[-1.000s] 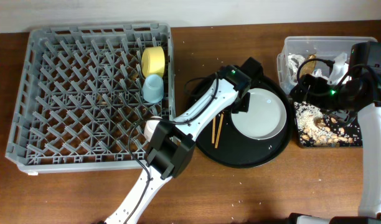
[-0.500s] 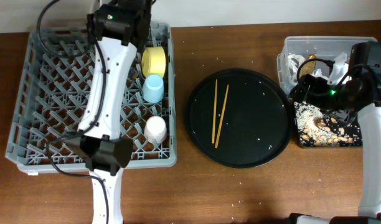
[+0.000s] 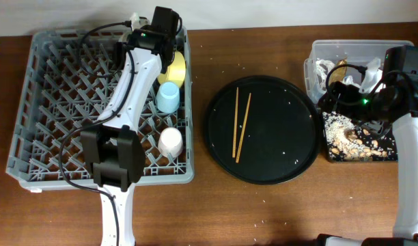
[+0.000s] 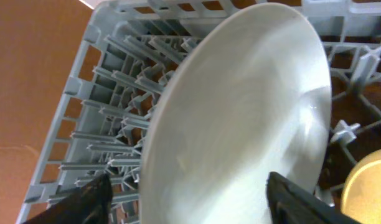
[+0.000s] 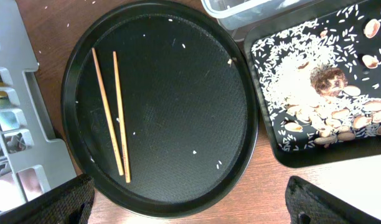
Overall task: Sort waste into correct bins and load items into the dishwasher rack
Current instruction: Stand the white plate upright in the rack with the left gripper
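Observation:
The white plate (image 4: 240, 118) stands on edge among the pegs at the back of the grey dishwasher rack (image 3: 59, 102). My left gripper (image 4: 190, 202) is open, one finger either side of the plate. In the overhead view the left gripper (image 3: 162, 24) hides the plate. The yellow bowl (image 3: 175, 68), light-blue cup (image 3: 168, 98) and pink-white cup (image 3: 171, 142) sit along the rack's right side. Two chopsticks (image 3: 240, 126) lie on the round black tray (image 3: 291, 157). My right gripper (image 5: 190, 202) hangs open to the right of that tray, holding nothing.
At the right, a clear tub (image 3: 352, 49) holds napkins and a wrapper (image 3: 340, 68). In front of it a shallow black tray (image 5: 265, 134) carries rice and brown scraps (image 5: 302, 74). Loose grains dot the wooden table (image 3: 263, 212).
The left arm carried the plate from the round tray to the rack's back right corner. Its jaws have spread apart around the plate. The right arm has not moved.

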Available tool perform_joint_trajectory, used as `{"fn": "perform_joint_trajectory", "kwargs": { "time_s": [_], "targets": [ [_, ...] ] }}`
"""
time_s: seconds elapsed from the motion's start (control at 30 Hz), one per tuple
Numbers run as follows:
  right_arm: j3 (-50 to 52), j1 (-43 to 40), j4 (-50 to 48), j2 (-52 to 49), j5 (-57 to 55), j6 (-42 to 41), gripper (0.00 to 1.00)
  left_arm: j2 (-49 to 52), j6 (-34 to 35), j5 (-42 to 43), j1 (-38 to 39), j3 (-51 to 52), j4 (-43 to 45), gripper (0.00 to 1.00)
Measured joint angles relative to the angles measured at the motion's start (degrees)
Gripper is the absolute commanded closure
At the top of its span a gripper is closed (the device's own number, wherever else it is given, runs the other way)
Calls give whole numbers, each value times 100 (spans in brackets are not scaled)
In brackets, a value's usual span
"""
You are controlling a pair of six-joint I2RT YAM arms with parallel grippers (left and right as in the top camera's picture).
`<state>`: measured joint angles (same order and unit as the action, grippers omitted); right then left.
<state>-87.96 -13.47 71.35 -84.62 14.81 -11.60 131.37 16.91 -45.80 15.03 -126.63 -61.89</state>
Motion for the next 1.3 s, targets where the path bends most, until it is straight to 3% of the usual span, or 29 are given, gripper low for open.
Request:
{"fn": "perform_joint_trajectory", "kwargs": {
  "time_s": [0.03, 0.07, 0.1, 0.23, 0.3, 0.43, 0.6, 0.93, 1.07, 1.3],
  "targets": [
    [0, 0, 0, 0, 0, 2, 2, 0, 0, 68, 0, 0, -61, 14],
    [0, 0, 2, 0, 0, 2, 2, -15, 0, 96, 0, 0, -101, 4],
    [0, 0, 4, -2, 0, 4, 2, -203, -2, 219, 0, 52, -155, 2],
    [0, 0, -9, -9, 2, 0, 2, -2592, -2, 1655, 0, 24, -966, 1],
    [0, 0, 2, -9, 0, 2, 2, -3101, 0, 2210, 0, 2, -1537, 1],
    [0, 0, 2, -9, 0, 2, 1, -3141, -149, 2861, 0, 15, -2295, 1],
    [0, 0, 0, -9, 0, -2, 2, -3141, -1130, 4015, 0, 15, -2675, 1],
    [0, 0, 0, -9, 0, -2, 2, -4590, -1329, 4426, 0, 20, -3438, 1],
    [0, 0, 0, -9, 0, -2, 1, -4662, -1333, 4865, 0, 20, -3462, 1],
    [0, 0, 0, -9, 0, 4, 2, -4662, -1349, 4907, 0, 20, -3473, 1]
  ]
}}
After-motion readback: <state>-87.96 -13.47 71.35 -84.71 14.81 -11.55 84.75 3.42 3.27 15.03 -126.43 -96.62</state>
